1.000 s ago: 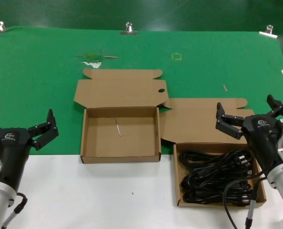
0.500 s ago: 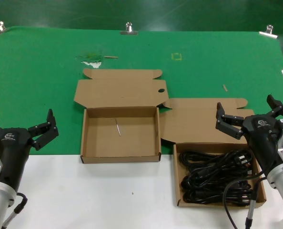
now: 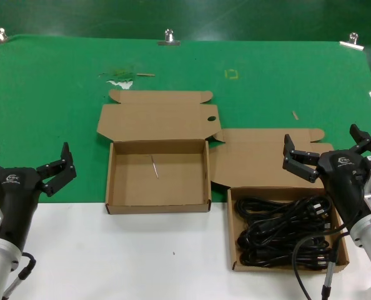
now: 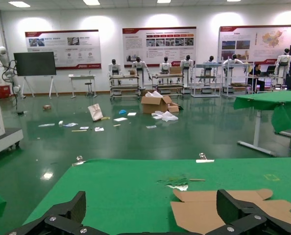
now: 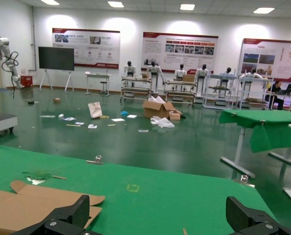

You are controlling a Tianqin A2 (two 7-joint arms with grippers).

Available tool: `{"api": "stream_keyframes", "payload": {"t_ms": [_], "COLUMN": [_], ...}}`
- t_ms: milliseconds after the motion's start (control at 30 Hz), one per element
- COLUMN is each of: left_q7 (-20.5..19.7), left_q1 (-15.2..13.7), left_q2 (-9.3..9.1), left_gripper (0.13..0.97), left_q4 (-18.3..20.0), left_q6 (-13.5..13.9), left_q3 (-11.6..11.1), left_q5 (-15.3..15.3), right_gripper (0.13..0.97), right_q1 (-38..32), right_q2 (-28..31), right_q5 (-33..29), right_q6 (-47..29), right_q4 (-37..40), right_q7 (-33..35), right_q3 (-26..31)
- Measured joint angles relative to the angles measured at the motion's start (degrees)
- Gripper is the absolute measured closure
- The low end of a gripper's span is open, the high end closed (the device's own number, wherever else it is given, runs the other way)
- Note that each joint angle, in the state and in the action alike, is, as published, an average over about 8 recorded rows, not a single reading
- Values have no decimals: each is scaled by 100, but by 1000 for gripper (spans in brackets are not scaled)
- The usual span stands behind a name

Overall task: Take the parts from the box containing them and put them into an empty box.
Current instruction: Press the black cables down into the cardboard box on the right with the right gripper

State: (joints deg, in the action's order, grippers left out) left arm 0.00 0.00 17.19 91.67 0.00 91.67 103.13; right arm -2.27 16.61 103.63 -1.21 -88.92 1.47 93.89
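Black coiled power cords [image 3: 279, 230] fill the squarer cardboard box [image 3: 285, 267] at the front right, whose plain lid [image 3: 254, 159] lies open behind it. The empty box [image 3: 110, 178] sits left of it, holding only a thin sliver [image 3: 154, 167]; its lid [image 3: 157, 119] with a round hole [image 3: 212, 118] lies flat behind. My right gripper [image 3: 323, 137] hovers open above the far right corner of the cord box. At the front left, well left of the empty box, my left gripper [image 3: 28, 153] also stands open. Both wrist views show open, empty grippers [image 4: 151, 200] [image 5: 157, 203] facing the green cloth.
Green cloth [image 3: 48, 94] covers the back of the table, held by metal clips [image 3: 168, 37]; the front strip is white [image 3: 142, 256]. Paint scraps [image 3: 120, 78] and a yellow square mark [image 3: 232, 74] lie behind the boxes. My right arm's cable [image 3: 304, 250] hangs over the cord box.
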Motion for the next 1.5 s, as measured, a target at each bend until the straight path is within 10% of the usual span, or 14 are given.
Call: {"api": "stream_keyframes", "payload": {"t_ms": [700,1233,1500], "left_q7": [0,-1,-1], "left_q1": [0,0,0], "left_q2": [0,0,0], "left_gripper": [383,777,836], "left_q4": [0,0,0], "left_q6": [0,0,0], "left_q3": [0,0,0], "left_q5": [-1,-1,-1], "right_gripper": [129,129,129], "right_q1": [-86,-985,-1768], "right_q2": [429,1068,1765], "right_q5": [120,671,565], "right_q6": [-267,-2937,-4062], "right_q4": [118,632,933], "right_q7": [-46,1110,974], "right_q3": [245,-37,442]}}
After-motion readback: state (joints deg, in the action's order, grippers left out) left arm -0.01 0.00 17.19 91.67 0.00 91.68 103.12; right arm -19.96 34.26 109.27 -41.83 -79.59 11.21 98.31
